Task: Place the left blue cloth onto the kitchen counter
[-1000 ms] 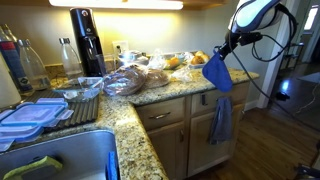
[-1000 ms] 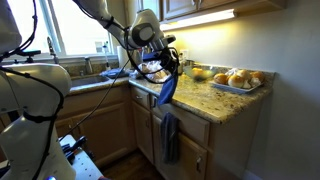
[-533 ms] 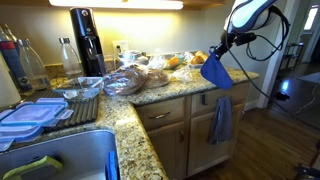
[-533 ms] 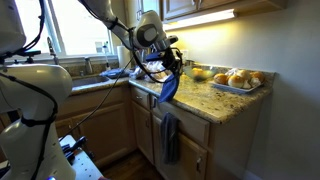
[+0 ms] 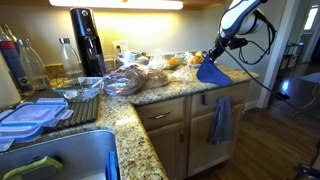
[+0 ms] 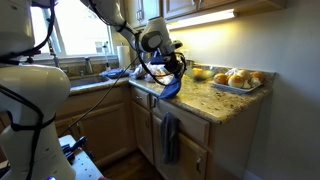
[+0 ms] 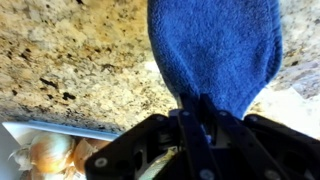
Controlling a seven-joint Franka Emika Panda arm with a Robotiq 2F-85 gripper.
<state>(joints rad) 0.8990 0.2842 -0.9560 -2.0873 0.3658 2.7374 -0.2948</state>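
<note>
Granite kitchen counter [image 5: 185, 88] fills my screens, speckled tan and brown, and my gripper [image 7: 195, 105] is hanging right over its front edge, jaws clamped shut on a bunched corner of the left blue cloth [image 7: 215, 45]. On the wrist view the royal blue fabric fans out wide from the pinch and spreads across the stone. In an exterior view the cloth [image 6: 170, 88] slants down from the jaws to the rounded lip of the counter, and I cannot tell for sure whether its lower end is resting there or just above it. Below that spot, a duller grey-blue towel [image 5: 220, 120] hangs on the front of the light wooden cabinets [image 5: 165, 135], well apart from my cloth. Moving out along the counter, I see a white tray [image 6: 235, 84] of round yellowish produce just beyond the gripper, and onions [image 7: 50, 155] at the bottom corner of the wrist view. Further along are bagged bread [image 5: 125, 80], a tall black appliance [image 5: 87, 42] against the wall, and the steel sink [image 5: 60, 155] nearest that camera
</note>
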